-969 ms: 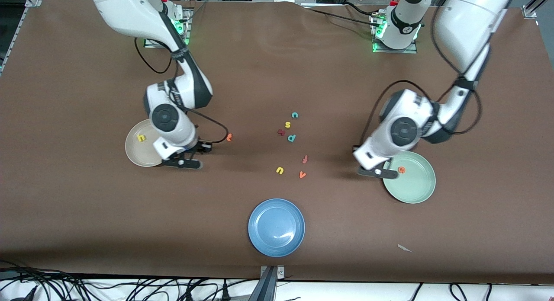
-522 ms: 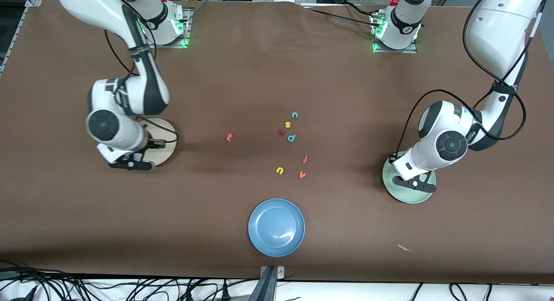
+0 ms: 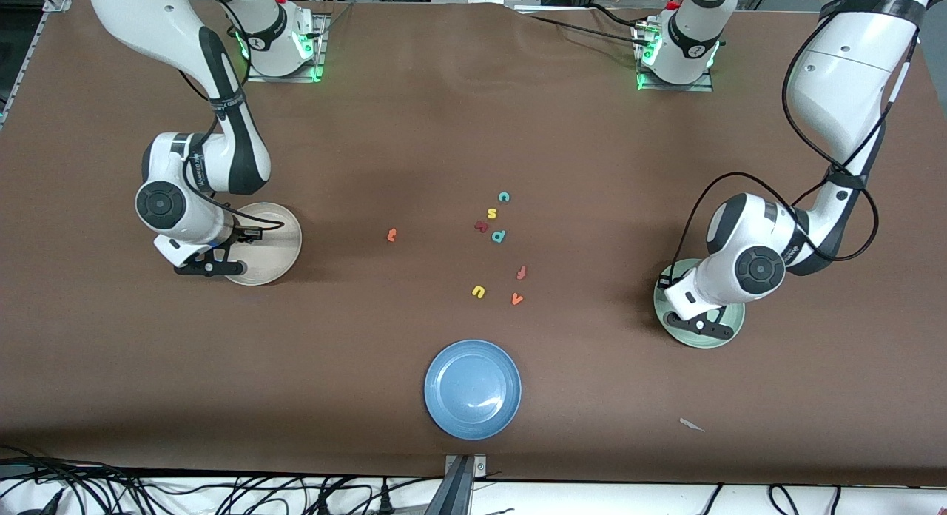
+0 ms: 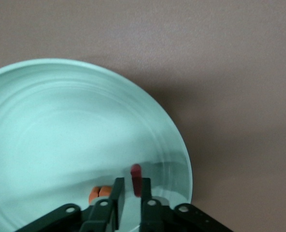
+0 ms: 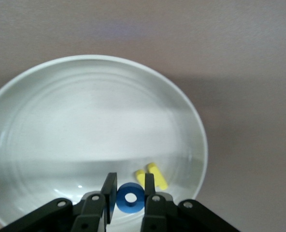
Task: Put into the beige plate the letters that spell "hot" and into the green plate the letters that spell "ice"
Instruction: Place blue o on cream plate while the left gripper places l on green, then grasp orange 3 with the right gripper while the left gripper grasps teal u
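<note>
I see right gripper [image 5: 129, 193] over beige plate [image 5: 60, 121], pinching blue o [image 5: 129, 199] by rim — yellow h [image 5: 152, 176] lies inside. Left gripper [image 4: 129, 193] over green plate [image 4: 51, 125], fingers slightly apart, red i [image 4: 136, 179] between them, orange e [image 4: 98, 193] beside. Foam light, soft — I would pinch edges gently.

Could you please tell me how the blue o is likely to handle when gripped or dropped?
The blue o, pinched on edge in the right claw over the beige plate, looks like light foam and probably gives slightly. Being a ring, it may roll if released upright, though the rim should contain it.
</note>
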Motion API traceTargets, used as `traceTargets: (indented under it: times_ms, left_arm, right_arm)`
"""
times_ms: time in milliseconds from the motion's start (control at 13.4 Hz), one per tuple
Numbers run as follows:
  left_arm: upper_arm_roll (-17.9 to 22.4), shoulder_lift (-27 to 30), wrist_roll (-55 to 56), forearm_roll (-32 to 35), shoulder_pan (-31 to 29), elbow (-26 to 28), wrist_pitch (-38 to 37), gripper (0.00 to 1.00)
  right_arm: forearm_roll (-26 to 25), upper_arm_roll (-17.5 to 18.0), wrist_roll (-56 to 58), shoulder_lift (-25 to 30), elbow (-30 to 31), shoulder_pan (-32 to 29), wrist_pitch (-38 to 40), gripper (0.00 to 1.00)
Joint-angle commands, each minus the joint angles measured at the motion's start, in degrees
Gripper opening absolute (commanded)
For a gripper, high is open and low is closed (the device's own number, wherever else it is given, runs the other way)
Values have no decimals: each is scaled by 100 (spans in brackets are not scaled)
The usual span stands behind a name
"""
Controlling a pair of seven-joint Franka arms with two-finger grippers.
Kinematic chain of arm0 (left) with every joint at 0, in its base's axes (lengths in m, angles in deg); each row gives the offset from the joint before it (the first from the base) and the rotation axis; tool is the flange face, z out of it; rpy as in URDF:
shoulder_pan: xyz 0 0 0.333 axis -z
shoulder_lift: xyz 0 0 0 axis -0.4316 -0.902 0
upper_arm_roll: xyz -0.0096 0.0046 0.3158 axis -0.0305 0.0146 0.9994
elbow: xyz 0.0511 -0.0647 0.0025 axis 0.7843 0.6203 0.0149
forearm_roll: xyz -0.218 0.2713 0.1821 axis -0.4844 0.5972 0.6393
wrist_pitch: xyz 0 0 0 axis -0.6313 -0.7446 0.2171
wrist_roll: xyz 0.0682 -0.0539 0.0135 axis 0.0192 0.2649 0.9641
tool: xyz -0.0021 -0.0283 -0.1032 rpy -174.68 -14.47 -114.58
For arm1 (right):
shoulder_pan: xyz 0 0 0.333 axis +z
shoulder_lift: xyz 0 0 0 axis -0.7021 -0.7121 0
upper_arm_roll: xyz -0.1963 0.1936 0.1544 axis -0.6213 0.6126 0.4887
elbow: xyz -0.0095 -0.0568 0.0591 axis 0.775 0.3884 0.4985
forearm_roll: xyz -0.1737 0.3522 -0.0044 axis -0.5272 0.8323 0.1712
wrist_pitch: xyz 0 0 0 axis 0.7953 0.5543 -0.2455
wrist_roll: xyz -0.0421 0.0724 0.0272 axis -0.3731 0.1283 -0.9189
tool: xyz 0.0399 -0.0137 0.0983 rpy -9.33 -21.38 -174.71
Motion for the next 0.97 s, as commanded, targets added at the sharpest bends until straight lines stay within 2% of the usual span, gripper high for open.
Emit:
traceTargets:
  times_ms: [0, 75, 149, 224, 298, 373, 522, 671, 895]
  left_arm:
    - [-44, -38, -79, 101, -31, -148, -15, 100]
    - [-62, 6, -61, 101, -22, -156, -24, 100]
    - [-114, 119, -52, 92, -30, -148, -68, 100]
    - [-219, 207, -52, 83, -22, -156, -225, 100]
    - [-377, 243, 0, -21, -39, -157, -374, 100]
    - [-509, 339, 61, -144, -22, -157, -454, 100]
    - [-833, 541, 167, -172, 13, -104, -953, 100]
    - [-1308, 604, 438, -181, 31, -43, -1166, 100]
    - [-2002, 621, 1457, -93, 40, 273, -1149, 100]
  right_arm:
    - [330, 11, 62, 144, 120, 21, -46, 13]
    - [583, 11, 80, 127, 111, 21, -46, 14]
    - [699, 11, 106, 100, 111, 21, -46, 29]
    - [700, 11, 106, 100, 103, 30, -46, 73]
    - [700, 20, 63, 109, 94, 39, -37, 91]
    - [700, 29, 28, 135, 50, 82, -20, 95]
    - [770, 133, -453, 179, -204, 196, 330, 96]
    - [770, 536, -1304, 258, -345, 214, 498, 96]
    - [770, 1274, -2501, 224, -495, 241, 289, 96]
